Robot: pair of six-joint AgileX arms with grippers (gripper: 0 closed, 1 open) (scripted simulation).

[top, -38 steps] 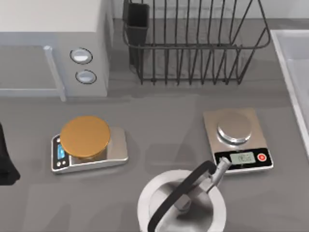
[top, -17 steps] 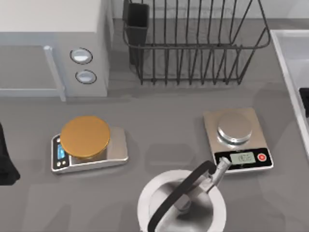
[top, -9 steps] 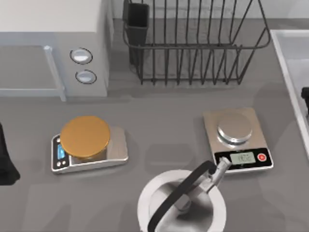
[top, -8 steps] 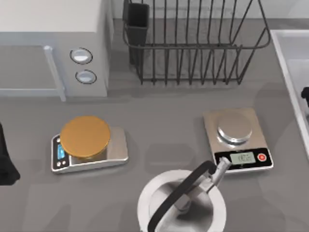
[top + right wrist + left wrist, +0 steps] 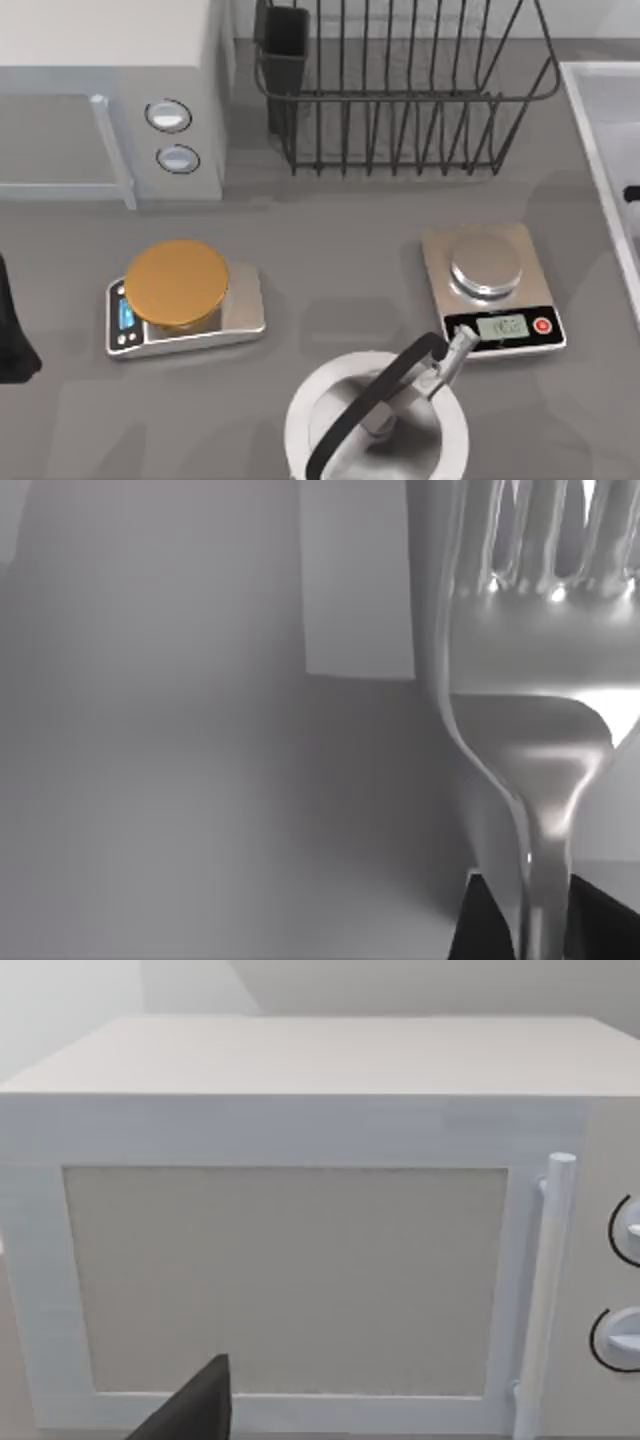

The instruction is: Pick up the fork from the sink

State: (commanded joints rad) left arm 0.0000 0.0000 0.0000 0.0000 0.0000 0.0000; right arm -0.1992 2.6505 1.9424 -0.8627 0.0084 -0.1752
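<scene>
The fork is shiny silver and looms close in the right wrist view, tines away from the camera. Its narrow neck runs down between two dark fingers. My right gripper is shut on the fork's neck, with the pale grey wall of the sink behind it. From above, the sink lies at the table's right edge, and a small dark bit of the right gripper shows over it. My left arm is parked at the left edge, and a dark part of its gripper faces the microwave.
A white microwave stands at the back left and a black wire dish rack at the back middle. A scale with an orange plate sits at left, a steel scale at right, and a round white kettle with a black handle at the front.
My right gripper came into the top view at the right edge over the sink, then slid further right until only a sliver remains. The left arm has not moved.
</scene>
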